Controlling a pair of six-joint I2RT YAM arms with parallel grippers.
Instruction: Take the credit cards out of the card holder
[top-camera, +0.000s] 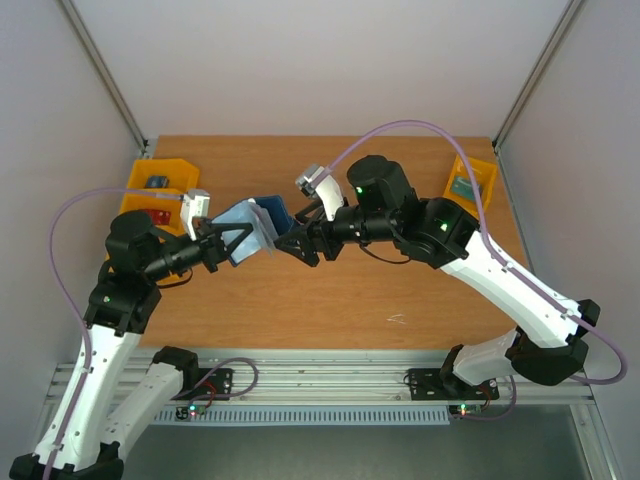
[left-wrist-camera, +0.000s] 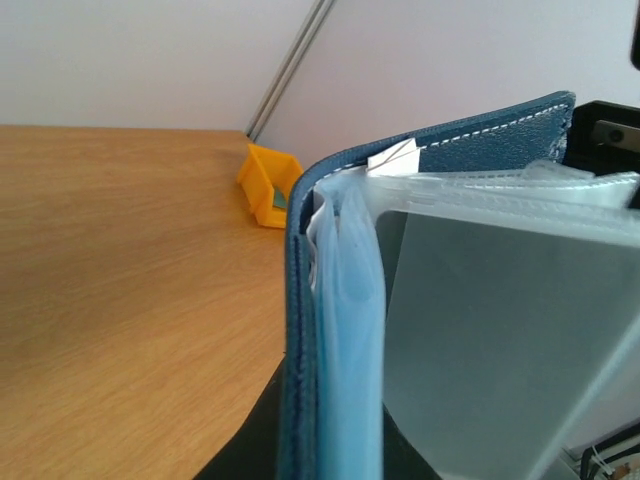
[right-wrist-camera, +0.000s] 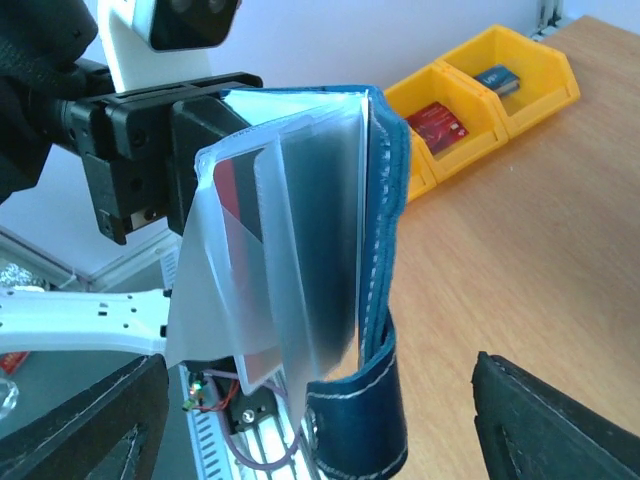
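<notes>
Mid-air, above the table (top-camera: 330, 300) and between the two arms: the card holder (top-camera: 262, 218); it was opened out, navy cover on the right, paler blue inside toward the overhead camera.

The left gripper (top-camera: 220, 243) had its jaws pressed onto the holder's left edge, pinching it; in the right wrist view its black body sat just behind the cover.

The right gripper (top-camera: 292, 243) was at the holder's right side; its fingers (right-wrist-camera: 90, 420) stood spread wide, one on either side of the holder's lower corner; no contact with the holder that I could make out.

Clear plastic sleeves (right-wrist-camera: 290, 240) fanned out from the spine; white stitching ran along the cover edge.

One credit card (right-wrist-camera: 228, 190) sat inside a sleeve, a red patch showing through the plastic; could not tell whether a second card lay in the other sleeves.

Three joined yellow bins (top-camera: 160, 185) stood at the table's far left edge, a red item (right-wrist-camera: 435, 125) in one, a blue item (right-wrist-camera: 497, 77) in another; a single yellow bin (top-camera: 472, 178) stood at the far right.

Left wrist view: the holder's spine stood upright, close to the lens, with the sleeves to its right.
</notes>
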